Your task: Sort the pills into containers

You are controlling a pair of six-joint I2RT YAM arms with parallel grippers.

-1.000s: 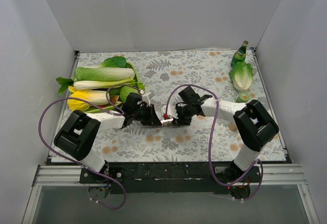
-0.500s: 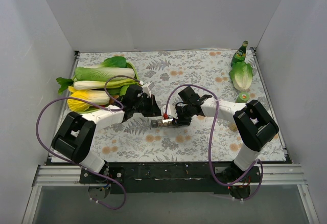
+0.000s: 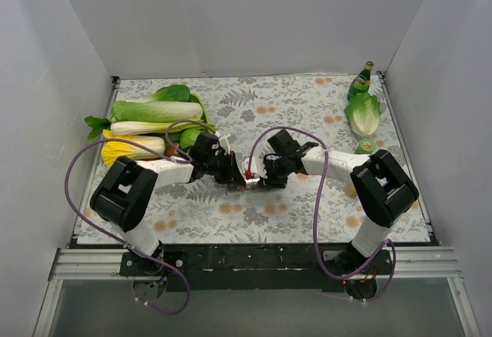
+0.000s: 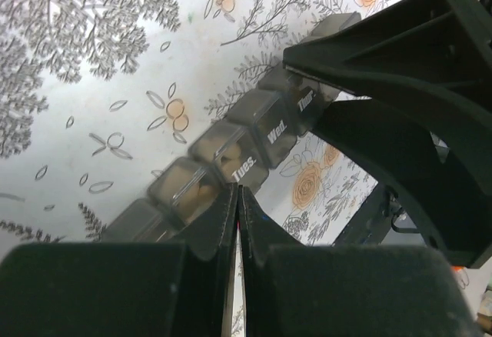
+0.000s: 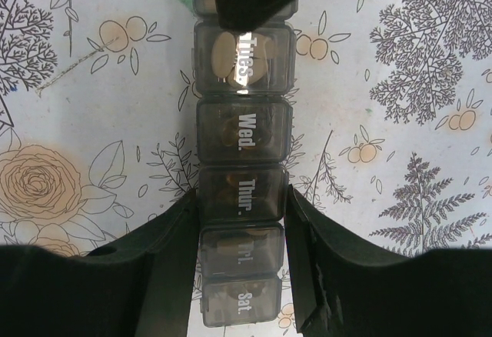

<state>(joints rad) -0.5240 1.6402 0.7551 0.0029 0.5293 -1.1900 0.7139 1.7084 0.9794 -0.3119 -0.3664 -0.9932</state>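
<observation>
The containers are a smoky grey strip of day-marked lidded compartments lying on the flowered cloth between both arms. In the right wrist view the containers run up the middle, with tan pills showing through the Tues lid. My right gripper is shut on the strip, its fingers pressing both sides at the Thur and Fri compartments. My left gripper is shut with nothing in it, its tips resting over the strip beside the Tues compartment. From above, the left gripper and right gripper nearly meet.
A pile of leafy greens and yellow vegetables fills the left side of the table. At the far right stand a green bottle, a lettuce head and a small green round object. White walls enclose three sides.
My left gripper lifted back from the strip, then came down onto its left part again, its jaws closing fully. The right gripper and the strip stayed put.
</observation>
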